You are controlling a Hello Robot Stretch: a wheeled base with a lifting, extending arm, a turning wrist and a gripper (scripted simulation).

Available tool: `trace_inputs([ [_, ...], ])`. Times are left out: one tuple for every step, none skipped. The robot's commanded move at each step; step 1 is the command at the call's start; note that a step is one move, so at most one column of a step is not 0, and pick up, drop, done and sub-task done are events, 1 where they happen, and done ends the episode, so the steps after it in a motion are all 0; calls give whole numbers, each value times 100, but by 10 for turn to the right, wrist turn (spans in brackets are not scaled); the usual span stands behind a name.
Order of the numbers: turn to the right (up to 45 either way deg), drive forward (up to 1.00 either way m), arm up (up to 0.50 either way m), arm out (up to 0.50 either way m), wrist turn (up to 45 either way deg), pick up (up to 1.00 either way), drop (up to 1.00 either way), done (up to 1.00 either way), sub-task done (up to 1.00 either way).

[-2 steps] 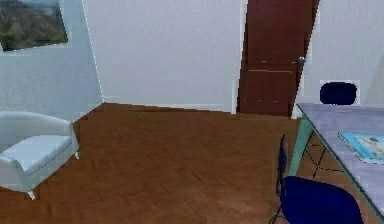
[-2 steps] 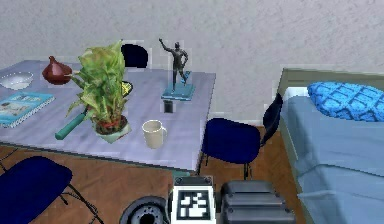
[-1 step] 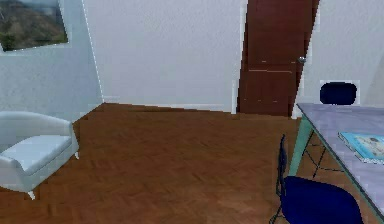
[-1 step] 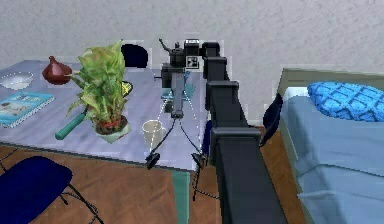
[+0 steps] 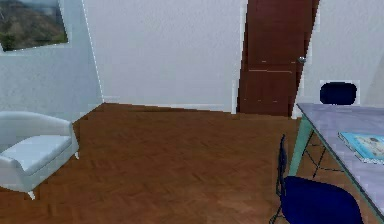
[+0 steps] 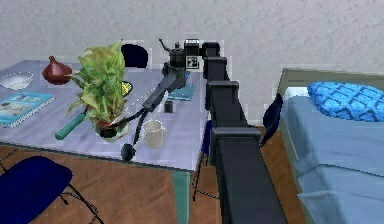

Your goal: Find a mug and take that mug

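Gripper (image 6: 176,62) shows left of centre in the arm side view, at the far end of the arm (image 6: 235,140), with small dark things on the table (image 6: 182,125) behind it; its fingers are open and hold nothing; the mug (image 6: 153,133), a pale cup, stands just right of its fingers, close to the table's near edge, just right of the plant (image 6: 103,85); the long dark slanted bar (image 6: 155,105) is the gripper itself; so the reach should head toward the frame's right; bed (image 6: 330,140) at right.

white armchair (image 5: 35,148), red-brown door (image 5: 272,55), dark blue chair (image 5: 318,198), blue chequered pillow (image 6: 347,100), green plant (image 6: 100,80), pale mug (image 6: 154,133)
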Motion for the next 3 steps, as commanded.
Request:
trace_inputs([
  [0, 0, 0, 0, 450, 0, 0, 0, 0],
  [0, 0, 0, 0, 450, 0, 0, 0, 0],
  [0, 0, 0, 2, 0, 0, 0, 0, 0],
])
